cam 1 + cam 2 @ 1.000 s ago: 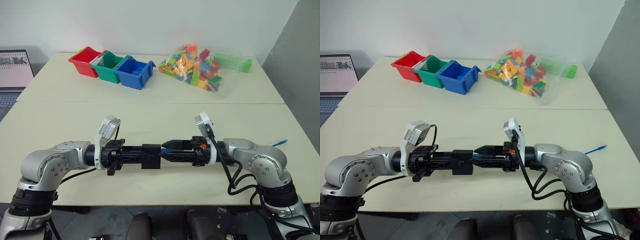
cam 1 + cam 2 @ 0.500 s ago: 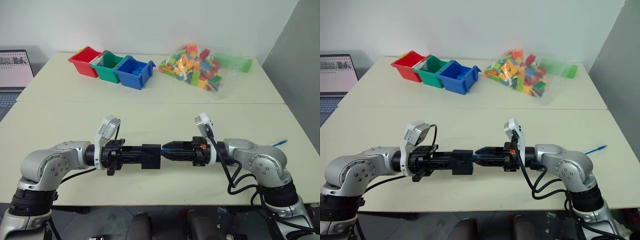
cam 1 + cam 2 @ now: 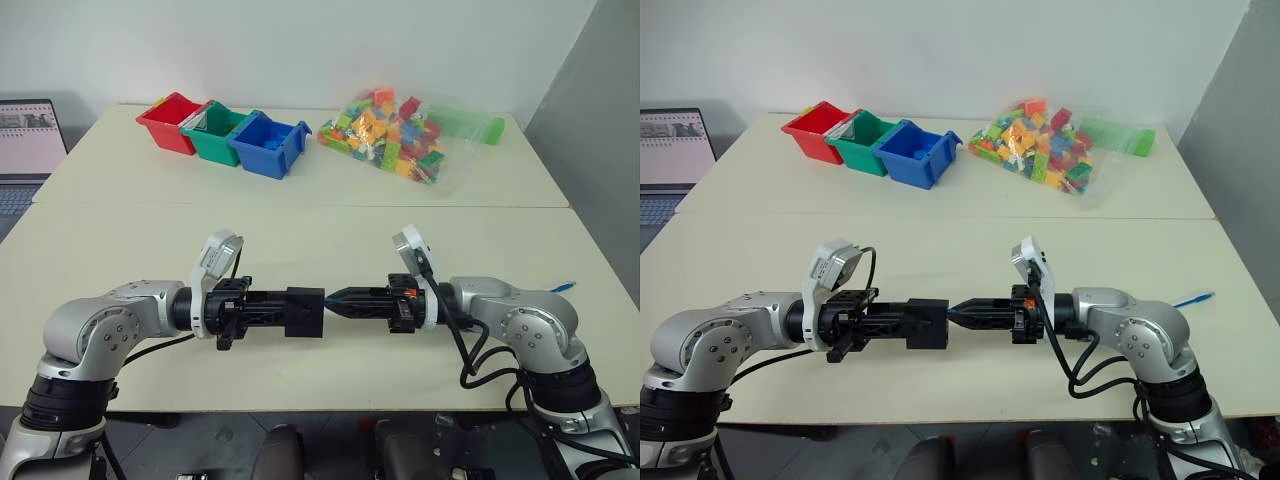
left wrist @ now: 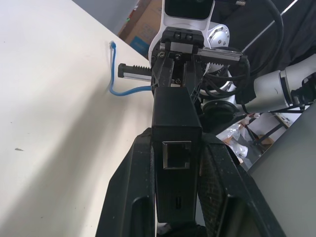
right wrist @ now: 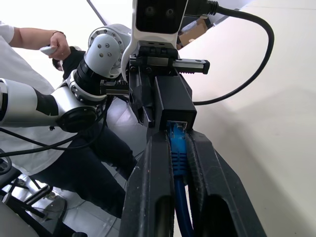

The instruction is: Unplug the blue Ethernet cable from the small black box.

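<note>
Clamping the small black box [image 3: 304,312] above the desk's [image 3: 300,240] near edge, the left gripper [image 3: 283,311] faces the right gripper [image 3: 960,313], closed on the blue Ethernet cable [image 5: 177,148], apparently still plugged in.

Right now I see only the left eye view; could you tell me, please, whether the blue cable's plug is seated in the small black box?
Observer: Yes; the blue Ethernet cable has its plug in the small black box.
Operator: Is the right arm gripping it?
Observer: The right pincer is shut on the cable just behind the plug.
Operator: And the other arm?
Observer: The left pincer clamps the box's sides; a second port there is empty.
</note>
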